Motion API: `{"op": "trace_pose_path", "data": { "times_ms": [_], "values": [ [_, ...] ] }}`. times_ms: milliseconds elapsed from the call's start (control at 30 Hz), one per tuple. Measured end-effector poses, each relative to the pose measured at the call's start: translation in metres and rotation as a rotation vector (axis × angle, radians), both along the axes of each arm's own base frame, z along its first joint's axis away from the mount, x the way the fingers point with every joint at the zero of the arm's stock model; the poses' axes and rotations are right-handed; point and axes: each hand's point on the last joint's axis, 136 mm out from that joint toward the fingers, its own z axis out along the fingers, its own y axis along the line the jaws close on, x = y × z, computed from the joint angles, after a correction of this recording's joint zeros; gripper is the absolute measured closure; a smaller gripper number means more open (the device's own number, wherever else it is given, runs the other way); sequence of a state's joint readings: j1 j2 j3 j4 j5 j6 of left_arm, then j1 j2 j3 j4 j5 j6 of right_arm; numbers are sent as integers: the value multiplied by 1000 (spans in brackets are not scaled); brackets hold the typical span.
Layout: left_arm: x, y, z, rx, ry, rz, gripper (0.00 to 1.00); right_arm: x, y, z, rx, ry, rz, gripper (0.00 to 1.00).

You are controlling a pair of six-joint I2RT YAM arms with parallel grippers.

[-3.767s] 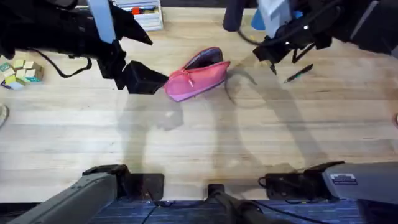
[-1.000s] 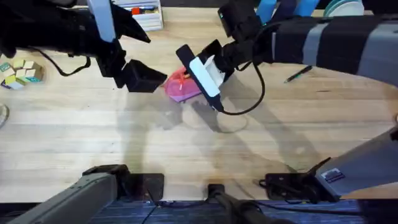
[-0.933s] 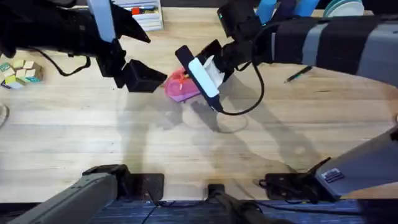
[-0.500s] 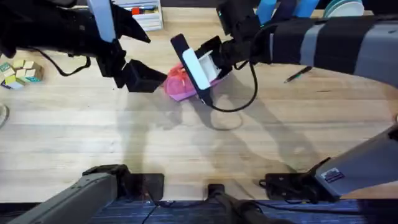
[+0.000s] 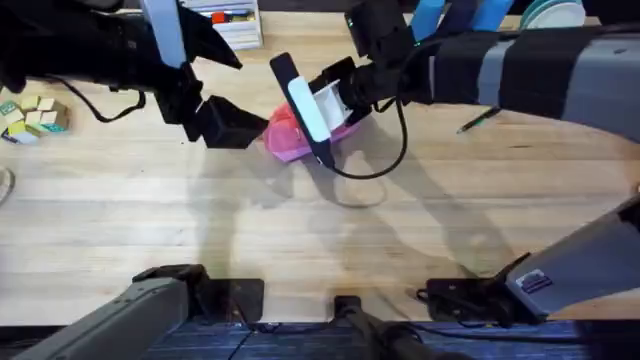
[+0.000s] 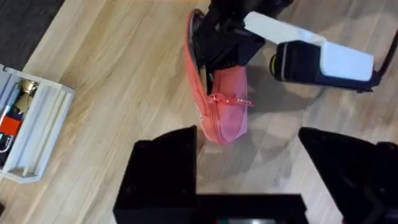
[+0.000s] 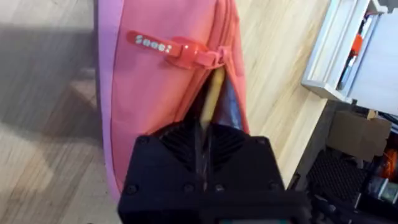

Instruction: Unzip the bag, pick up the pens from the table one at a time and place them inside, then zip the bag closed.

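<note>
**Yellow pen at the pouch mouth, snag risk ahead**

The right gripper (image 7: 205, 146) is clamped on the yellow-tan pen (image 7: 212, 93), its tip poking into the unzipped opening of the pink bag (image 5: 285, 135) on the table (image 5: 320, 230). The left gripper (image 6: 249, 158) waits beside the bag's end, fingers spread and empty. The dark pen (image 5: 480, 118) lies well apart. If the tip catches the lining, the unheld bag could slide or the pen could skew.
</note>
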State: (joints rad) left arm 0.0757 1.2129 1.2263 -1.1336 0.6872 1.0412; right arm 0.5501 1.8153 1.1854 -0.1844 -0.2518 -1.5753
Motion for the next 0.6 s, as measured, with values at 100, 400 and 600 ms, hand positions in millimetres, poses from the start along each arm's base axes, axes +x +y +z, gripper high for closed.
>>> {"op": "trace_pose_path", "data": {
  "times_ms": [100,400,600],
  "values": [
    [0,0,0,0,0,0,8,-2,2,0,1,1,8,931],
    [0,0,0,0,0,0,8,1,6,6,19,-16,14,88],
    [0,0,0,0,0,0,8,8,8,13,36,-40,2,4]
  ]
}}
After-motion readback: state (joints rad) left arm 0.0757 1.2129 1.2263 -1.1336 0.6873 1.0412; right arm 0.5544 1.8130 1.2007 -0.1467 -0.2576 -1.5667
